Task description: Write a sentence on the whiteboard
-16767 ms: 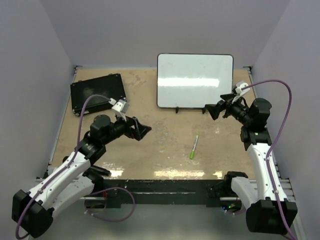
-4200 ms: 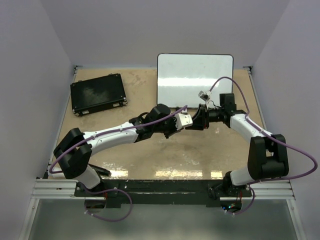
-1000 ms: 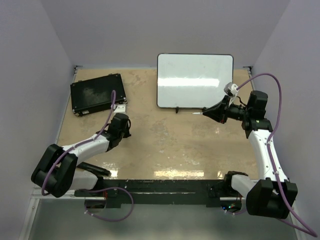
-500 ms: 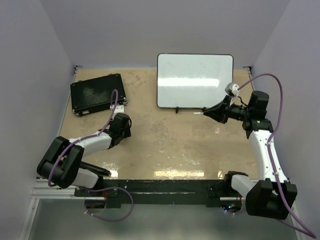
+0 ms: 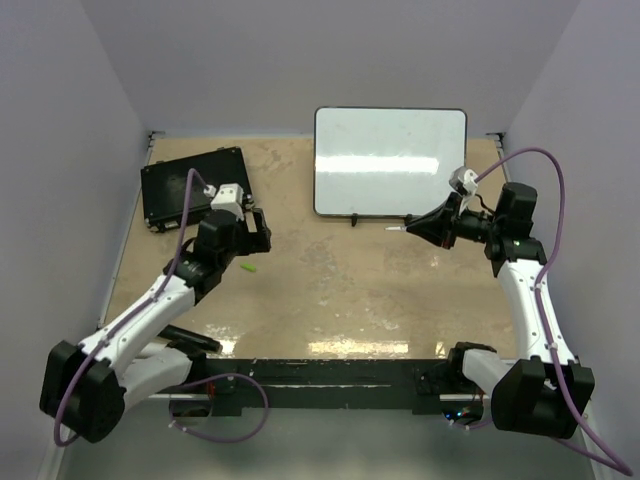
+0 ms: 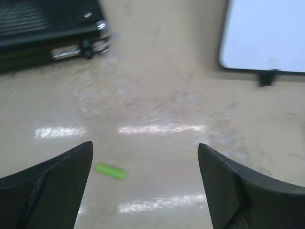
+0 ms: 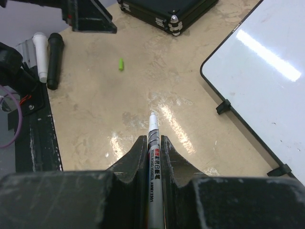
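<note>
Away from the whiteboard, a green cap lies near the black case.

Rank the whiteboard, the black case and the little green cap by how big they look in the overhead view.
1. whiteboard: the largest by far.
2. black case: clearly smaller than the board.
3. green cap: only a tiny speck on the table.
</note>
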`<state>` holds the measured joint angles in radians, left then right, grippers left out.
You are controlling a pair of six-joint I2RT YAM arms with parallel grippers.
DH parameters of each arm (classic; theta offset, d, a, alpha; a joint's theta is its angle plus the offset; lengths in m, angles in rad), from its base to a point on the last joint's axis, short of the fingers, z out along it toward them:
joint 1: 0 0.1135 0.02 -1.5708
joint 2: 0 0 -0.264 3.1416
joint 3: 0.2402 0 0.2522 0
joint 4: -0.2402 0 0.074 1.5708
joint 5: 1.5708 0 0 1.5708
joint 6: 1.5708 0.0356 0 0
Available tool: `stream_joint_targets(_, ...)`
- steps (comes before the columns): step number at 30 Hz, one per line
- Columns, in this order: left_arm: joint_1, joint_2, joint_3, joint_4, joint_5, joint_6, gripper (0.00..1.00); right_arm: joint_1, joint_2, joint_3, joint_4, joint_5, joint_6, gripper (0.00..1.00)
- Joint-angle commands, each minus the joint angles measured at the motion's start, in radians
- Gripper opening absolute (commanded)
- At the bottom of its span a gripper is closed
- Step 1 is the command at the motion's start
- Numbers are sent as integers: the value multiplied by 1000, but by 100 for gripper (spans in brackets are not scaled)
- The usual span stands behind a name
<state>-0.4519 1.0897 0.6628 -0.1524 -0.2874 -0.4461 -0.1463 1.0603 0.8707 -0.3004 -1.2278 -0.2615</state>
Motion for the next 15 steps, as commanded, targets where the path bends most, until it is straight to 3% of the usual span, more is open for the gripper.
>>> stream_joint_targets(1, 2, -149, 3, 114, 444, 102, 98, -6, 3, 7, -29, -50, -53, 0)
stream_joint_targets(3, -20, -177, -29, 228, 627, 132, 98, -7, 4, 5, -34, -53, -64, 0)
stream_joint_targets(4, -45, -177, -34, 247, 649, 192, 98, -7, 6, 1, -36, -53, -64, 0)
stream_joint_targets(7, -274, -159, -42, 309, 585, 414, 98, -6, -5, -19, -29, -90, -67, 0)
stream_joint_targets(10, -411, -97, -49, 451, 577, 649, 98, -6, -32, -39, -17, -136, -67, 0)
stream_joint_targets(15, -505, 96, 44, 643, 496, 958, 99, -6, -138, -136, 151, -141, 88, 0)
